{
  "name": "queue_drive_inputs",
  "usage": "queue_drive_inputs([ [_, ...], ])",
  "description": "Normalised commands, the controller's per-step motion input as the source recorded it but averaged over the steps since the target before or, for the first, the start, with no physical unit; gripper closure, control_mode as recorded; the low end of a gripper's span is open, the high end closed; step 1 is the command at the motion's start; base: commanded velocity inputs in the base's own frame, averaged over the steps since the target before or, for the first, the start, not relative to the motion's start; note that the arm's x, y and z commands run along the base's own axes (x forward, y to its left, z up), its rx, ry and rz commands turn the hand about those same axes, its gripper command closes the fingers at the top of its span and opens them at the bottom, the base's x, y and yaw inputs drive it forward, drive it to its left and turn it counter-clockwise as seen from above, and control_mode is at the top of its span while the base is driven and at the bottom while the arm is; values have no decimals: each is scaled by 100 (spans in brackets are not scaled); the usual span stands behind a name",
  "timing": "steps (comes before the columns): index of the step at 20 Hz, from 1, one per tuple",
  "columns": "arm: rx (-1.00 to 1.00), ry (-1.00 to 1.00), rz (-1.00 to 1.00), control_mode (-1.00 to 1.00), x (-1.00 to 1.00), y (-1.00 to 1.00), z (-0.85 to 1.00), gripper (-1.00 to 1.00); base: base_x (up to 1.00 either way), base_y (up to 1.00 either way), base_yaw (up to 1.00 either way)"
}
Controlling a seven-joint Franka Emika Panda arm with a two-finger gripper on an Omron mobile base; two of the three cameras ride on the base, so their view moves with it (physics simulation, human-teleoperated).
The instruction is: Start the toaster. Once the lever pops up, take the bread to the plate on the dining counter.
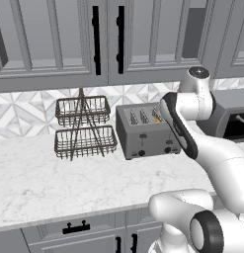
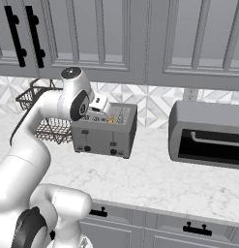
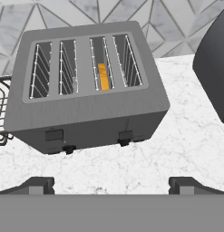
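Observation:
The grey toaster [image 1: 145, 133] [image 2: 105, 133] [image 3: 86, 90] stands at the back of the marble counter, its levers [image 3: 125, 135] and black knobs facing me. The bread [image 3: 103, 76] sits deep in the third slot from the left in the hand view, with just a golden strip [image 1: 156, 116] showing. My gripper [image 3: 113, 185] hovers above and in front of the toaster, open, its fingertips [image 3: 38, 185] wide apart with nothing between them. In the right base view the hand [image 2: 101, 107] hangs over the toaster's top. The plate and the dining counter are out of view.
A two-tier wire basket [image 1: 85, 126] stands just left of the toaster. A grey microwave-like appliance [image 2: 205, 133] sits to its right. Upper cabinets [image 1: 69, 39] hang low above. Bare marble counter [image 1: 69, 183] stretches in front, down to its front edge.

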Motion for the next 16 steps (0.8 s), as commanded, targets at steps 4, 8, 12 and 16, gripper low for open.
queue_drive_inputs([
  [4,0,0,0,-100,0,0,0,-100,0,0,0],
  [8,0,0,0,-100,0,0,0,-100,0,0,0],
  [12,0,0,0,-100,0,0,0,-100,0,0,0],
  [16,0,0,0,-100,0,0,0,-100,0,0,0],
])
